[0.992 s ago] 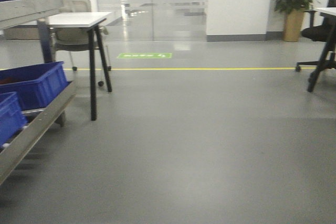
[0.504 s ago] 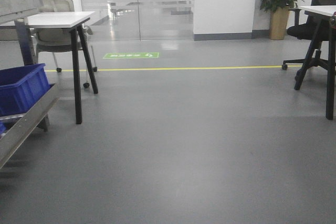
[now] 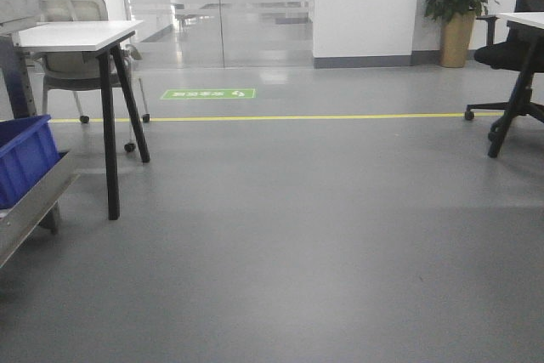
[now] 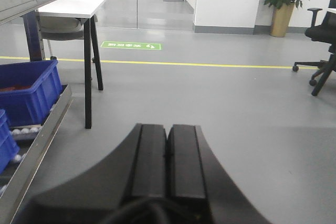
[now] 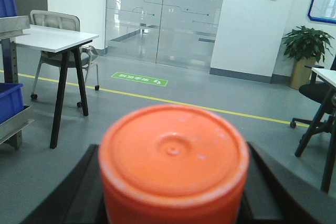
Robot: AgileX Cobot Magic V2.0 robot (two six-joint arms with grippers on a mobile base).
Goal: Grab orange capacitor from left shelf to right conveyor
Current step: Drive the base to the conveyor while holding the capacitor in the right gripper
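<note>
The orange capacitor [image 5: 173,156] fills the lower middle of the right wrist view, its round end cap facing the camera. My right gripper [image 5: 173,184] is shut on it, a black finger on each side. In the left wrist view my left gripper [image 4: 167,129] is shut, its pads pressed together with nothing between them, above bare floor. The left shelf [image 3: 30,201] shows only at the far left edge, with a blue bin [image 3: 24,159] on it; its steel rail [image 4: 39,142] and blue bin [image 4: 29,90] also appear in the left wrist view. The right conveyor is out of view.
A white table [image 3: 76,36] on black legs stands beside the shelf, a grey chair [image 3: 72,70] behind it. A black office chair [image 3: 510,61] and a desk edge are at the right, a potted plant [image 3: 459,6] behind. A yellow floor line [image 3: 297,116] crosses the grey floor.
The front view has swung to the right: the shelf, its blue bins and the white table have slid toward the left edge, and the nearer bin has left the view.
</note>
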